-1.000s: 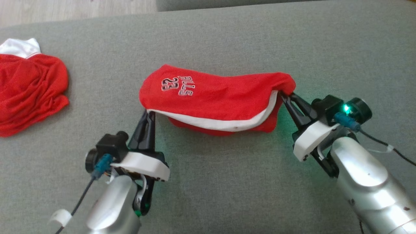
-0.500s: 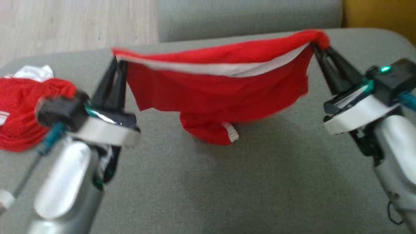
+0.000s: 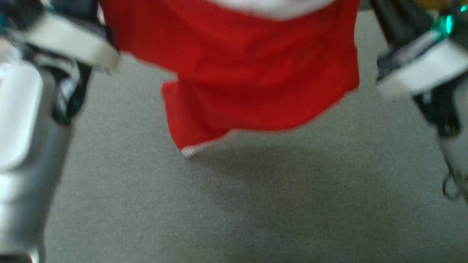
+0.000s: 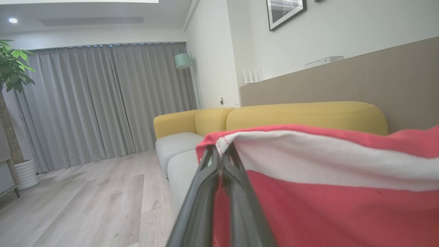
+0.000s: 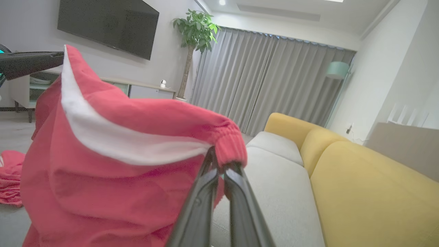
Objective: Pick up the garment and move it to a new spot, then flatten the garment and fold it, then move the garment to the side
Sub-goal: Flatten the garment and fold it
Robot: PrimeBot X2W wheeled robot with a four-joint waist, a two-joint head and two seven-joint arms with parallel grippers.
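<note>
Red-and-white garment (image 3: 256, 73) hanging above the grey sofa seat (image 3: 256, 204), left gripper (image 4: 220, 152) pinching 1 top corner, right gripper (image 5: 221, 164) clamping the other

Counts: two grippers (left gripper (image 4: 220, 152), right gripper (image 5: 221, 164)), two red garments (garment (image 3: 256, 73), second garment (image 5: 10, 181)), one yellow sofa (image 5: 360, 178), one plant (image 5: 195, 24), one TV (image 5: 106, 24).

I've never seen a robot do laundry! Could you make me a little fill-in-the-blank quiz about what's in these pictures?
1. The garment is mostly ____ in colour.
2. The left pincer and the right pincer are each ____ on its upper edge.
3. The sofa backrest in the right wrist view is ____.
Missing words: red; shut; yellow.
</note>
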